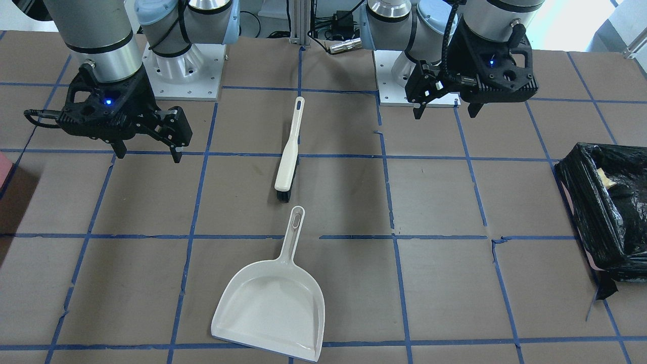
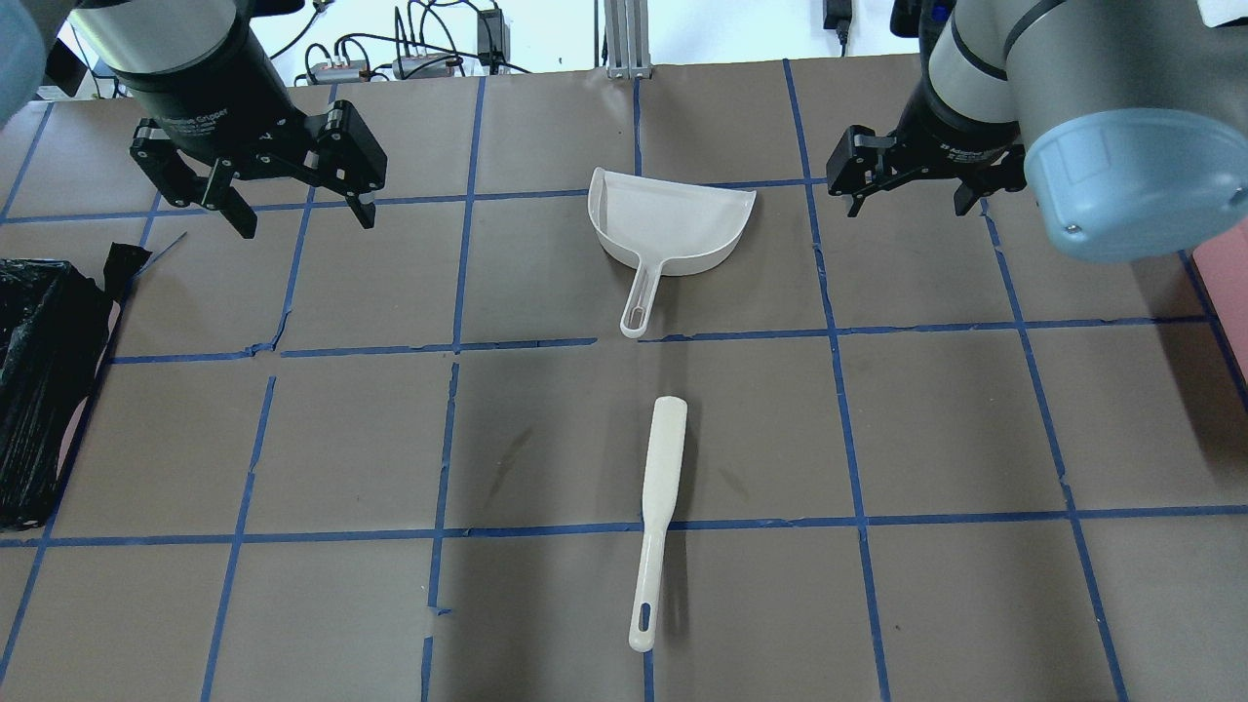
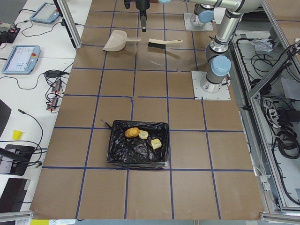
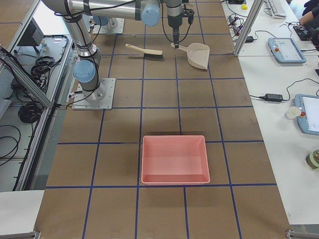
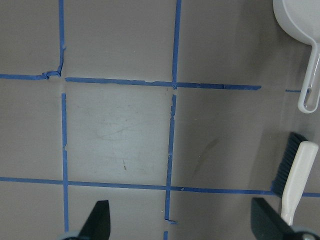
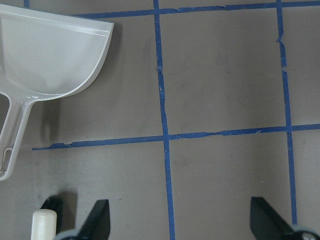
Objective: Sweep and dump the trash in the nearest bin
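The trash lies inside the bin [image 3: 115, 151]: an orange-brown oval [image 3: 131, 132] and two cream chunks [image 3: 143, 135] [image 3: 156, 143]. The black-bagged bin stands at the table's end on my left side [image 2: 39, 390] [image 1: 591, 212]. A white dustpan [image 2: 673, 219] [image 1: 273, 303] lies empty mid-table. A white brush [image 2: 658, 507] [image 1: 289, 151] lies nearer my base. My left gripper [image 2: 304, 224] [image 1: 446, 115] hangs open and empty above the table, left of the dustpan. My right gripper [image 2: 909, 208] [image 1: 149, 155] hangs open and empty to the dustpan's right.
A pink tray [image 4: 174, 159] sits at the table's end on my right side, its edge showing in the overhead view [image 2: 1233, 283]. The brown table is crossed by a blue tape grid [image 2: 453, 346]. Both arm bases stand behind the brush [image 1: 187, 71].
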